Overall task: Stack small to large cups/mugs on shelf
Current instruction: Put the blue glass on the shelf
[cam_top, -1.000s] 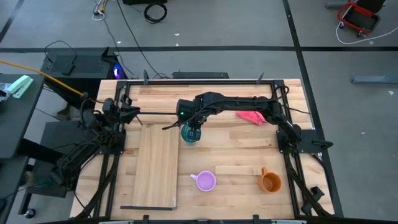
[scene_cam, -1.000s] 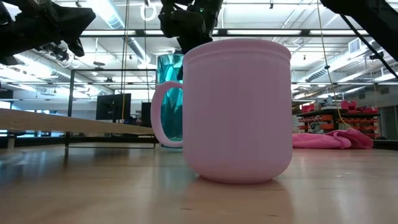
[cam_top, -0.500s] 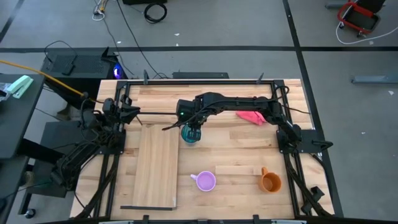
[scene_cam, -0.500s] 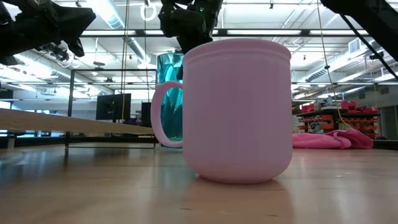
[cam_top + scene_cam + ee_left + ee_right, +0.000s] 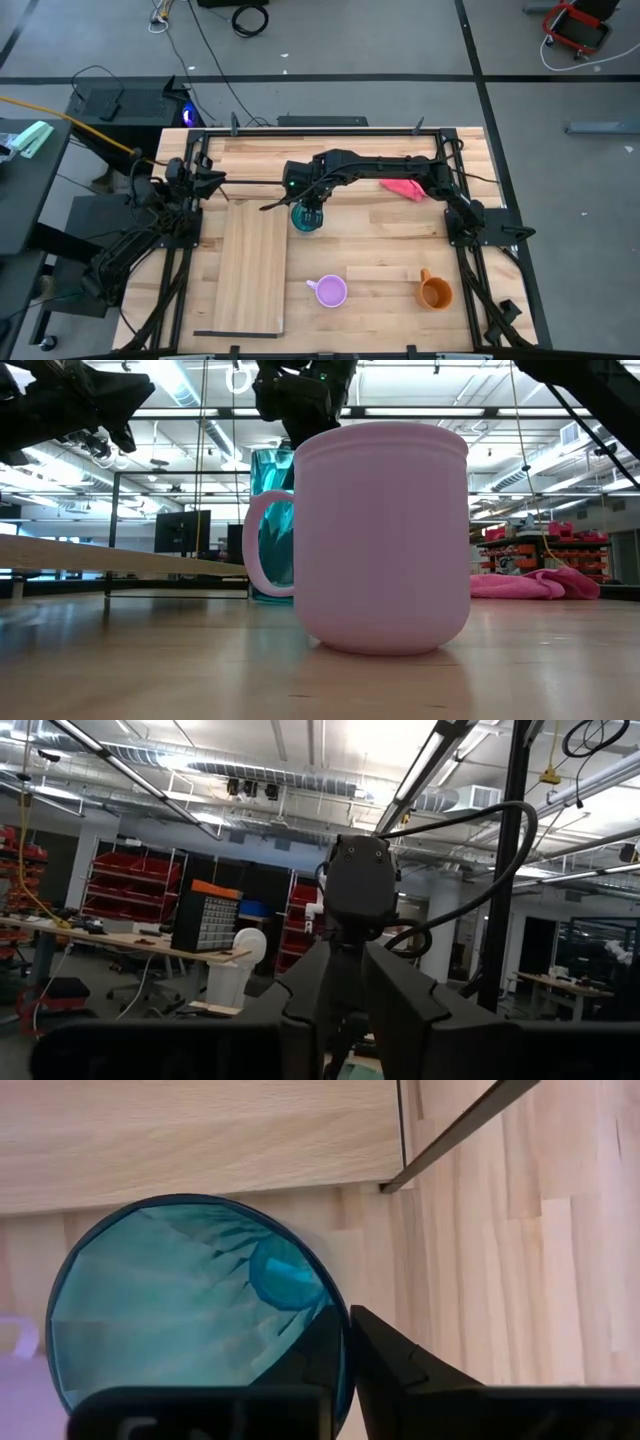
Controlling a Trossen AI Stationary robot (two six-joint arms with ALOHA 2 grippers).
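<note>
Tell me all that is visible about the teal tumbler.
The teal tumbler is tall, see-through and faceted, like plastic or glass, with a round open mouth and nothing inside. It stands upright on the wooden table, apart from the shelf, just off that board's far corner. The right gripper straddles its rim, one finger inside, one outside.

Grey concrete floor (image 5: 380,40) fills the frame's top, crossed by black cables (image 5: 215,45). Red shelving racks (image 5: 125,885) stand at left under ceiling ducts (image 5: 200,765).
</note>
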